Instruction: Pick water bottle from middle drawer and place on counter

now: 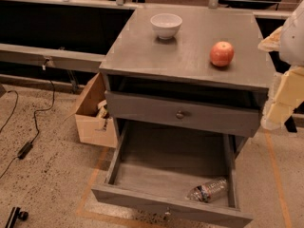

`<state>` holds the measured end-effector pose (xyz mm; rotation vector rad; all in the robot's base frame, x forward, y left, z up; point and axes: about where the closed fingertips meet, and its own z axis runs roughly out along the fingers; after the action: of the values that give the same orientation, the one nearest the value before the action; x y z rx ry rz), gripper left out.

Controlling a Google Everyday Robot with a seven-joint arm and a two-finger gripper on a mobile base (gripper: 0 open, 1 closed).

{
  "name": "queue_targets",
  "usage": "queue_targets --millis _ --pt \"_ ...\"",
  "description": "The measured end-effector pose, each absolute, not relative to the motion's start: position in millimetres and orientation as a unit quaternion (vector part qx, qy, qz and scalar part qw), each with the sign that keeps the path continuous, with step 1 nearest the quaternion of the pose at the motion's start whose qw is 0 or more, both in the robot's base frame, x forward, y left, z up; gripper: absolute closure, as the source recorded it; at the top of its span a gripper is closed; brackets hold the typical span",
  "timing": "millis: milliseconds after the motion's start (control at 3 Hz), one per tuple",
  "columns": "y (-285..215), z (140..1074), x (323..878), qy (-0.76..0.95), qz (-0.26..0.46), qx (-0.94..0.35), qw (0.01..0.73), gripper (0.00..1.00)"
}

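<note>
The water bottle (pixel 207 190) lies on its side in the front right corner of the open middle drawer (pixel 161 167), its cap pointing right. The drawer is pulled far out from the grey cabinet. The counter (pixel 185 56) is the cabinet's flat grey top. My gripper (pixel 279 106), cream-coloured, hangs at the right edge of the view, beside the counter's right front corner and well above the bottle. It holds nothing that I can see.
A white bowl (pixel 166 25) stands at the back middle of the counter and a red apple (pixel 222 53) at its right. A shut drawer front with a round knob (pixel 180 114) sits above the open drawer. An open cardboard box (pixel 95 110) stands left of the cabinet. Cables (pixel 28 137) lie on the floor at left.
</note>
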<state>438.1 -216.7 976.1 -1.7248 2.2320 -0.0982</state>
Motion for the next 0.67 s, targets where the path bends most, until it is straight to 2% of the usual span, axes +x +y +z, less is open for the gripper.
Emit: queue_targets --millis 667 --pt "-214.3 973.7 438.8 0.778 -0.050 -0.605 0.163 0.00"
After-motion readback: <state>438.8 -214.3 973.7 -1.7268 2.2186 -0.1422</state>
